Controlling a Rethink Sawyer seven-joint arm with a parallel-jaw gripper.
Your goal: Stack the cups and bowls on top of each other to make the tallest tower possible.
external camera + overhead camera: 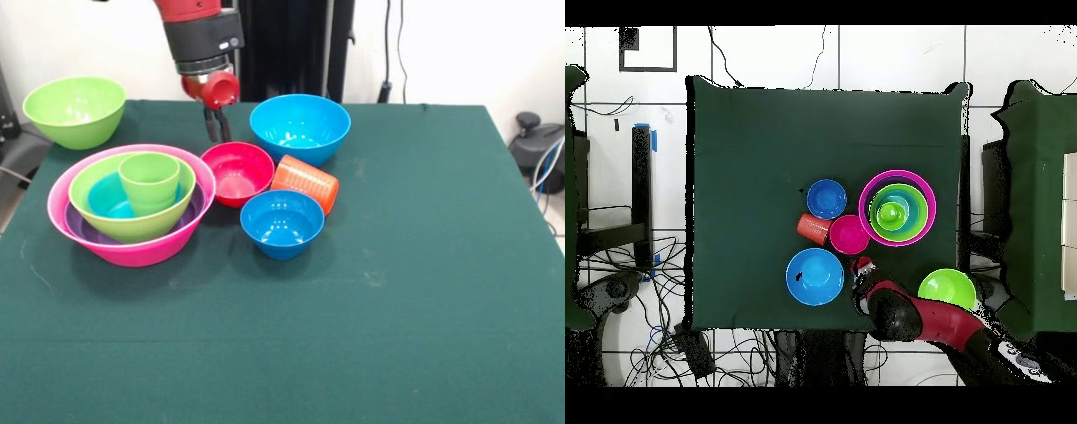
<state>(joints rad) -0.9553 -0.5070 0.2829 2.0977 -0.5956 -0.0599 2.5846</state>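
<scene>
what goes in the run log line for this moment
gripper: above table behind red bowl, holding nothing | nest: green cup in pink bowl stack | orange cup: on side

We see shiny, smooth plastic bowls, like the big blue bowl [300, 128]. The orange cup [305, 183] has ribbed plastic sides. The desk [415, 291] wears soft, dull green cloth.

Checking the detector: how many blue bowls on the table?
2, not counting teal. The large glossy blue plastic bowl stands at the far side, right of the gripper. The small blue bowl is nearer the camera, beside the tipped orange ribbed cup. None seems hidden.
</scene>
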